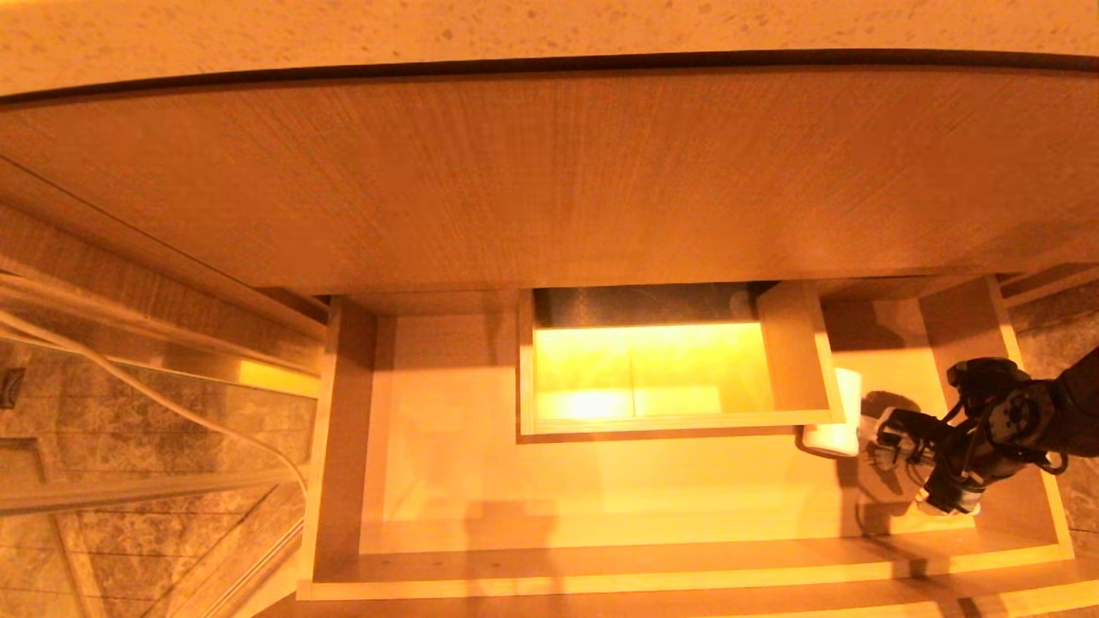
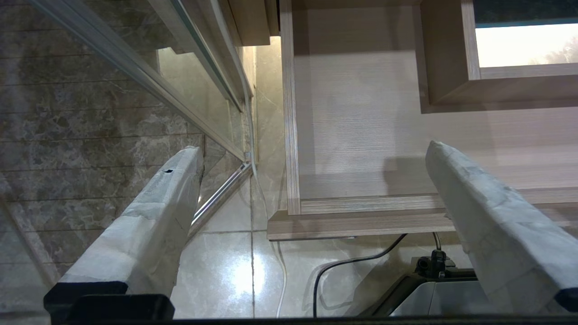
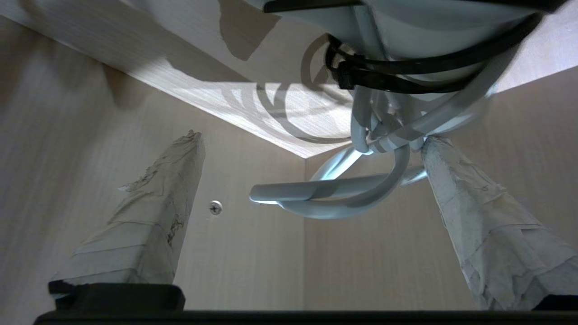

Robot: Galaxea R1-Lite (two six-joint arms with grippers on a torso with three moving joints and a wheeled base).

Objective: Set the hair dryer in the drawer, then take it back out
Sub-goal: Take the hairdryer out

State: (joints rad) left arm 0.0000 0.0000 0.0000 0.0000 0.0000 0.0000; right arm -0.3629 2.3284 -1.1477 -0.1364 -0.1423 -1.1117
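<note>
Left gripper (image 2: 312,148): fingers spread wide, nothing between them. Hangs far left of the boxed cut-out (image 1: 670,421), out past the front-left corner of the drawer (image 1: 335,429), above glossy floor tile (image 2: 226,271). Not visible in head view. Black cable (image 2: 343,264) and thin white cable (image 2: 280,271) on the tile below the drawer front. Glass partition (image 1: 129,412) further left of the cut-out, outside the drawer.

Drawer pulled open, pale floor bare left of and in front of the cut-out. Cut-out at mid-back, brightly lit inside, tucked under the tall wood-grain front panel (image 1: 549,189). Speckled countertop (image 1: 515,26) above that panel.

Hair dryer (image 1: 837,412): inside the drawer, right of the cut-out, white barrel just beside the cut-out's front-right corner; touching or not, cannot tell. Resting on the drawer floor, as far as head view shows.

Right gripper (image 3: 312,137): fingers (image 3: 474,216) spread apart, not clamped on anything. Sits down in the drawer's right bay, right of the cut-out and just right of the dryer, pointing toward it. Wrist view: dryer body close above the fingers, white cord (image 3: 343,198) coiled and bundled with a black tie (image 3: 406,67), loops hanging in the gap between the fingers. One fingertip right up against the cord bundle; contact unclear. Drawer inner corner behind, small screw (image 3: 216,207) in the wall.
</note>
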